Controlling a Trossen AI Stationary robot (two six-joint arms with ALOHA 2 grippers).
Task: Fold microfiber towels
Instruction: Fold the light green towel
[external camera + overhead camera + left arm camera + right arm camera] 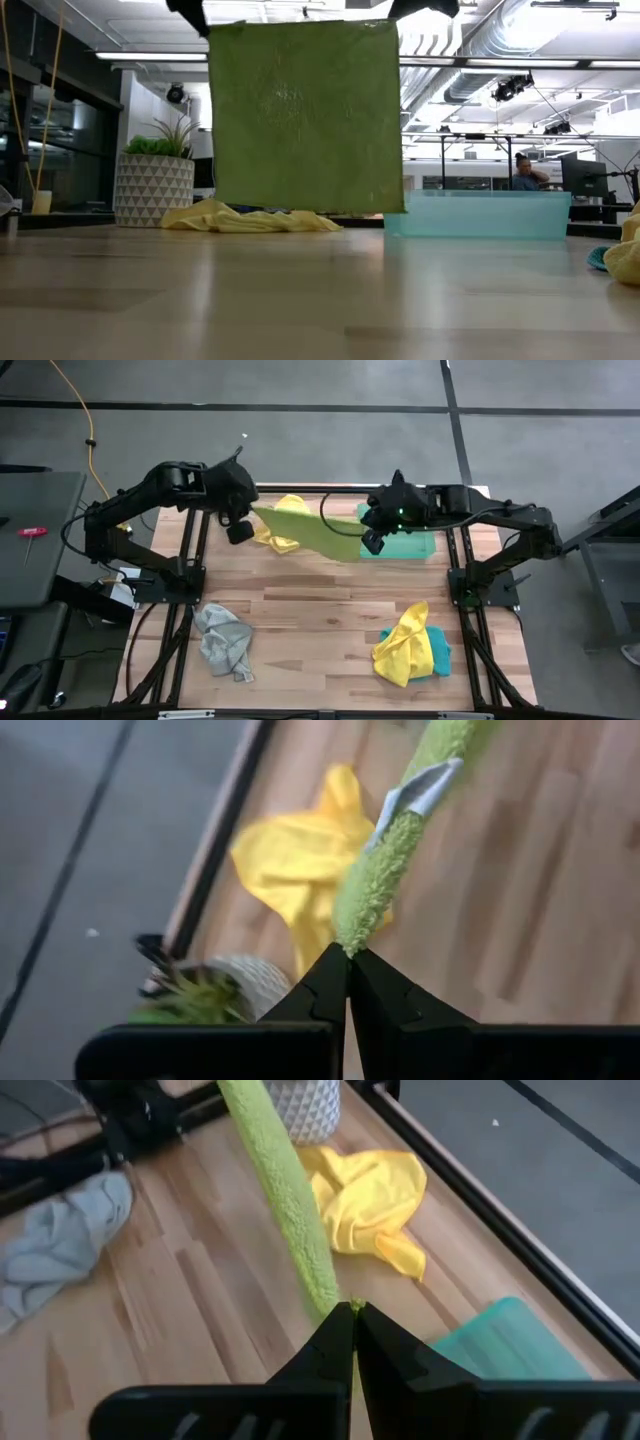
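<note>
**High view: lime green towel held stretched between two grippers**

1. Wooden table point(320, 620): butcher-block top carrying all items listed below.
2. Lime green microfiber towel point(305, 115): off the table, hanging flat and upright as a square sheet; its two upper corners are pinched, one per gripper. The lower edge hangs clear of the tabletop in the low view.
3. Left arm: reaches in from the left over the far edge. Left gripper point(348, 965) clamped tight on one towel corner, where a white label point(420, 790) shows.
4. Right arm: reaches in from the right, mirrored. Right gripper point(353, 1320) clamped tight on the opposite corner.
5. Translucent green tray point(480, 215): far right of the table, behind the hanging towel; contents cannot be made out.
6. Yellow towel point(285, 530): crumpled at the far edge, beside the potted plant point(155, 180).
7. Yellow towel on teal-blue towel point(405, 645): heaped near right.
8. Grey towel point(225, 640): crumpled, near left.
</note>
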